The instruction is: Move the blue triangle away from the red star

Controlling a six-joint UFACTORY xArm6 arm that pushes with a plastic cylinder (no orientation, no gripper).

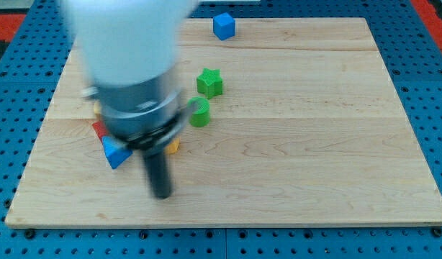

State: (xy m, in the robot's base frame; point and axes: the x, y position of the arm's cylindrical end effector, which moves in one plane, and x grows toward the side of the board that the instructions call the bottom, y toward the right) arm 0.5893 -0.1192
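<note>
The blue triangle [114,152] lies on the wooden board at the view's left. A red block [99,129], mostly hidden by the arm, touches it just above; its shape cannot be made out. My tip [162,194] rests on the board, to the right of and slightly below the blue triangle, a short gap away. The arm's blurred white and grey body hides the area above the triangle.
A green star [210,82] and a green round block [199,115] sit near the board's middle. A blue cube [223,26] is at the top edge. An orange block [173,147] peeks out beside the rod. The wooden board [314,144] lies on a blue perforated table.
</note>
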